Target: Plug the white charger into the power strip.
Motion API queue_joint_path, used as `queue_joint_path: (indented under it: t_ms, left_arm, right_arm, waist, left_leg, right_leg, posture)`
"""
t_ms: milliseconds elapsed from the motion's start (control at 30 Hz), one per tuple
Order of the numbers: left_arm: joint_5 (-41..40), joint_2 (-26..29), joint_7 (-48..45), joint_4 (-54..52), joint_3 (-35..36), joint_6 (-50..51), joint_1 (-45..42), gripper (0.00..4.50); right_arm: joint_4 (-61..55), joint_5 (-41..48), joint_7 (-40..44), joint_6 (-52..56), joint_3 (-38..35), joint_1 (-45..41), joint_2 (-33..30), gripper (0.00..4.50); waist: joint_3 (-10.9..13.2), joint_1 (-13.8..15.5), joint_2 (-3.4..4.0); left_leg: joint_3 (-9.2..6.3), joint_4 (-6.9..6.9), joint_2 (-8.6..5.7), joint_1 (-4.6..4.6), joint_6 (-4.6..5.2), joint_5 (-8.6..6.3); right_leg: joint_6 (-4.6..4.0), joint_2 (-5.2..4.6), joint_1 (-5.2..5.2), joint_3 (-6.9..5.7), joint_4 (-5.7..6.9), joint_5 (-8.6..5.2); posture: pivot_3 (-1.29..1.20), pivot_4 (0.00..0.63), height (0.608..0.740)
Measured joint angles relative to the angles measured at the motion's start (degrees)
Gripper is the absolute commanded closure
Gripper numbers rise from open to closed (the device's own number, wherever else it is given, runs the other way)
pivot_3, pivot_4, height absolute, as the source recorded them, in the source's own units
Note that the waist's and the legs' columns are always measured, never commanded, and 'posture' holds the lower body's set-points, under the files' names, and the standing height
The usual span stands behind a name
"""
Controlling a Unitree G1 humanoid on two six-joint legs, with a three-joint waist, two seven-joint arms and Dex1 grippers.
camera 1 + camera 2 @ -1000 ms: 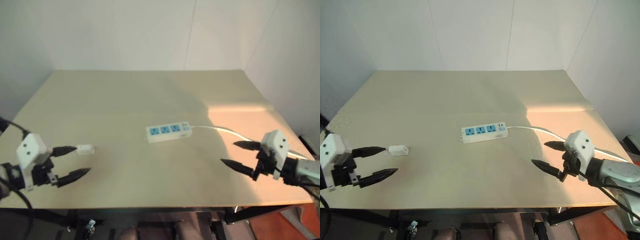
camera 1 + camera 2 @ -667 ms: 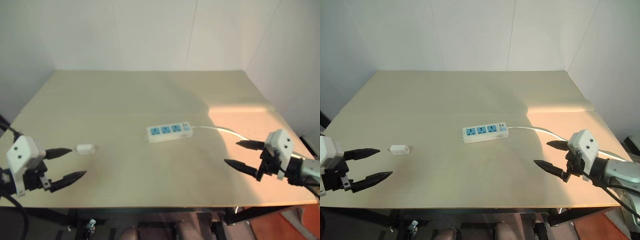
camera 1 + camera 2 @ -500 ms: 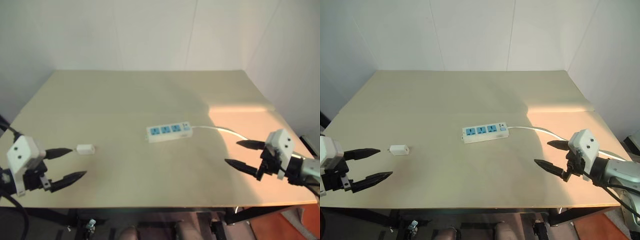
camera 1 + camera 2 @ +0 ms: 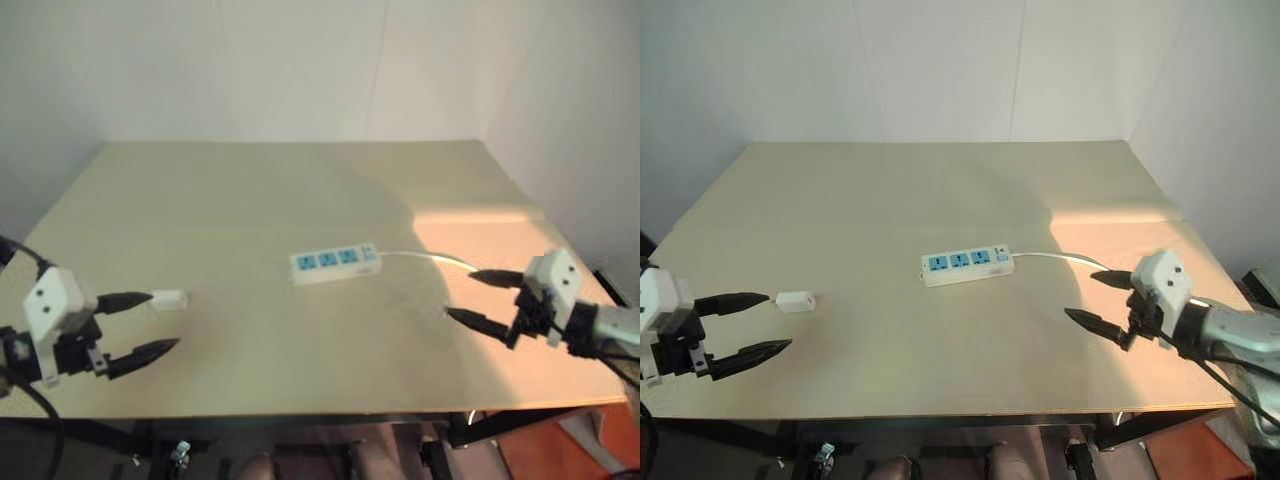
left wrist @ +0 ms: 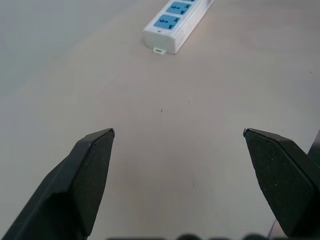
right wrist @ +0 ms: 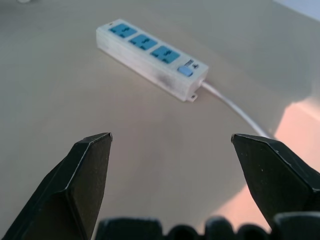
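Note:
The white charger (image 4: 170, 298) lies flat on the table near its left front. My left gripper (image 4: 160, 320) is open just to the charger's left. Its far fingertip (image 4: 148, 297) is well above the table, not touching the charger. The power strip (image 4: 335, 264) lies at the table's middle, blue sockets up, with its switch end and white cord (image 4: 440, 260) toward the right. My right gripper (image 4: 460, 292) is open and empty, to the right of the strip beside the cord. The strip (image 6: 150, 56) lies ahead of the right gripper (image 6: 171, 135) in its wrist view.
The tan table (image 4: 300, 190) is walled by white panels at the back and on both sides. Its front edge runs just below both grippers. The strip's end (image 5: 177, 25) lies far ahead of the left gripper (image 5: 178, 132) in the left wrist view.
My right gripper has hardly moved. The left gripper, charger and strip stay where they were.

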Motion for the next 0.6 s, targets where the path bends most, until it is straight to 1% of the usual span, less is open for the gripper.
queue_joint_path:
  t_ms: [100, 133, 200, 267, 400, 600]
  left_arm:
    - [0.01, 0.14, -0.25, 0.82, -1.67, -0.60, -1.68, 0.00]
    - [0.01, 0.20, -0.26, 1.22, -2.26, -0.82, -2.35, 0.00]
    - [0.01, 0.23, -0.27, 1.37, -3.13, -0.99, -3.28, 0.00]
    - [0.03, 0.23, -0.29, 1.54, -4.15, -1.22, -4.00, 0.00]
    - [0.09, 0.23, -0.29, 1.95, -6.17, -1.91, -5.36, 0.00]
    - [0.03, -0.43, -0.14, 2.52, -10.16, -3.41, -9.05, 0.00]
  right_arm:
    - [9.01, -4.27, 0.09, -3.94, 6.37, -7.92, 3.45, 0.03]
    - [14.29, -6.28, 0.06, -5.84, 9.00, -11.95, 5.15, 0.03]
    - [21.78, -9.16, 0.04, -9.02, 12.00, -17.10, 7.27, 0.03]
    - [28.84, -12.14, -0.17, -12.55, 14.18, -21.84, 9.15, 0.03]
    - [44.23, -18.22, -1.82, -20.48, 18.23, -30.63, 12.30, 0.03]
    - [65.28, -24.73, -8.05, -27.95, 20.42, -40.63, 16.84, 0.03]
  waist:
    - [0.03, -0.03, -0.03]
    - [0.06, -0.10, -0.03]
    - [0.10, 0.10, -0.03]
    - [0.13, 0.17, -0.02]
    - [0.16, 0.26, -0.04]
    - [0.17, -0.02, -0.05]
  left_leg:
    - [0.06, -0.05, 0.04, -0.02, 0.00, 0.00]
    - [0.10, -0.07, 0.03, -0.06, 0.00, 0.00]
    - [0.10, -0.11, 0.02, -0.13, 0.00, 0.00]
    - [0.10, -0.13, -0.03, -0.19, 0.00, 0.00]
    - [0.09, -0.11, -0.10, -0.18, 0.00, 0.00]
    - [0.09, -0.13, -0.08, -0.15, -0.01, 0.01]
  right_leg:
    - [-0.05, 0.02, -0.07, 0.02, 0.01, 0.01]
    - [-0.07, 0.02, -0.14, 0.05, 0.00, 0.03]
    - [-0.19, 0.00, -0.19, 0.06, 0.00, 0.10]
    - [-0.49, -0.04, -0.23, 0.06, -0.01, 0.28]
    - [-0.47, -0.13, -0.18, 0.06, -0.04, 0.32]
    - [-0.49, -0.09, -0.18, 0.07, -0.01, 0.33]
  posture:
    - [0.00, 0.150, 0.740]
    - [0.00, 0.150, 0.740]
    - [0.00, 0.150, 0.740]
    - [0.00, 0.150, 0.740]
    - [0.00, 0.150, 0.740]
    - [0.00, 0.150, 0.740]
